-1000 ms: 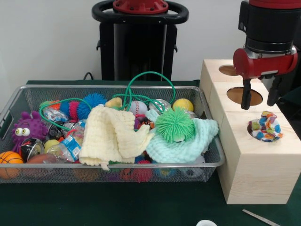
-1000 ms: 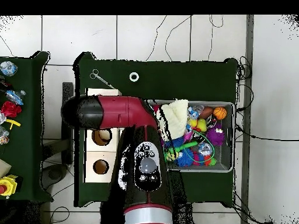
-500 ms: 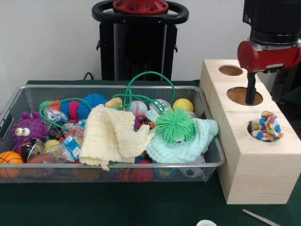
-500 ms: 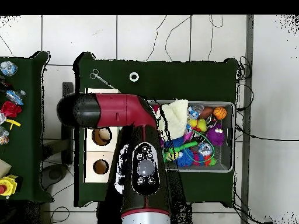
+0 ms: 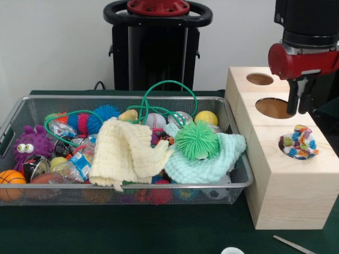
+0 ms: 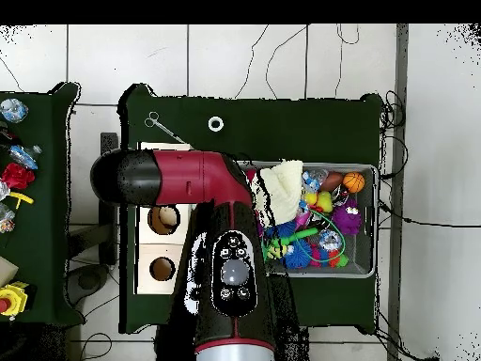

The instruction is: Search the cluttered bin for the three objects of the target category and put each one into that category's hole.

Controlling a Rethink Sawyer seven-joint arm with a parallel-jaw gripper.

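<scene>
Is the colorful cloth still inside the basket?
No, the colorful cloth sits in a hole of the wooden box, outside the basket.

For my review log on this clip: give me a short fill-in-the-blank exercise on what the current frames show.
1. The patchwork cloth sits in the wooden box's hole nearest the ____.
2. The gripper hangs above the ____ hole of the box.
3. In the wire bin, the green fuzzy ball rests on the ____ cloth.
4. The ball in the bin's front-left corner looks like a ____.

Missing words: camera; nearest; mint-green; basketball
</scene>
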